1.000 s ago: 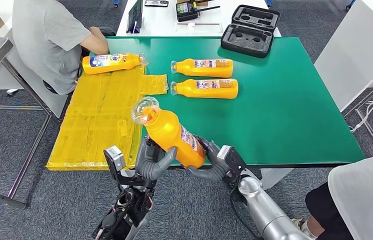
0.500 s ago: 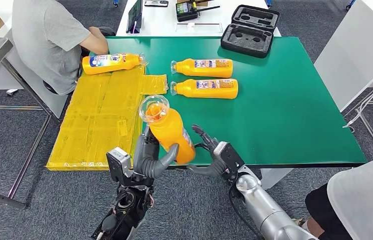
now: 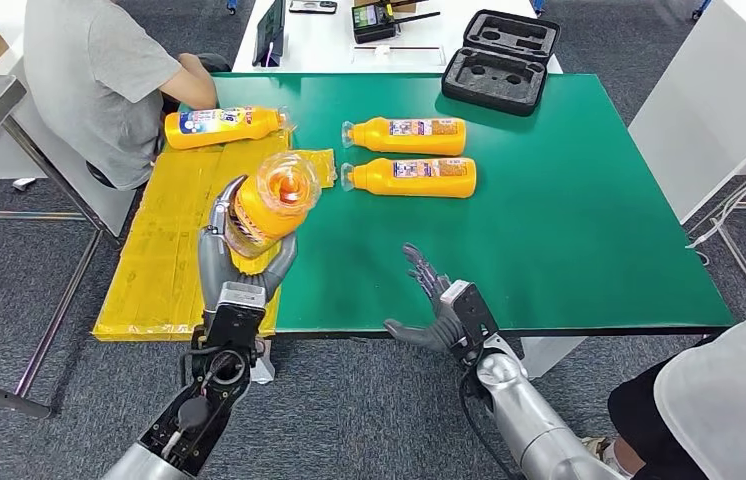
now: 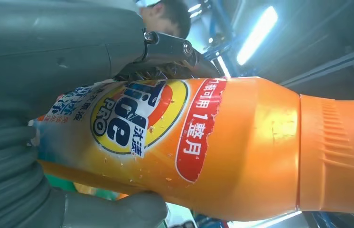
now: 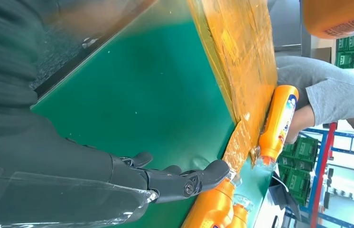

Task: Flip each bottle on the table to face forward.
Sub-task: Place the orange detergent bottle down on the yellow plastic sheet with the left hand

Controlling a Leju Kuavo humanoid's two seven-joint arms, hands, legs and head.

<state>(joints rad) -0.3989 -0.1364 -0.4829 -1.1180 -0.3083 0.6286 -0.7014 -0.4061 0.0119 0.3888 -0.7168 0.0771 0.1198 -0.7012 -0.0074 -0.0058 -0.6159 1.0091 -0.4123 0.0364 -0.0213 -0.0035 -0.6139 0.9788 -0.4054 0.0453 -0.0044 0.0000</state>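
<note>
Over the near-left table edge: your left hand (image 3: 239, 262) grasps the orange plastic detergent bottle with clear cap (image 3: 271, 203), lifted off the green table (image 3: 569, 230).
Bottle axis: cap end points up toward the head camera, base down in the hand; the left wrist view shows the printed label.
Right hand (image 3: 436, 310): released, fingers spread, at the near edge, right of the bottle and apart from it.
Nearer hand: left, so you set it down with that one.
Yellow plastic sheet (image 3: 179, 250): lies below the bottle.
Other bottles: three orange bottles (image 3: 414, 155) lie flat at the far side.

Black foam case (image 3: 500, 60) at table's (image 3: 589, 220) far edge; yellow sheet (image 3: 189, 250) on left; grey-shirt person (image 3: 99, 70) far left.
</note>
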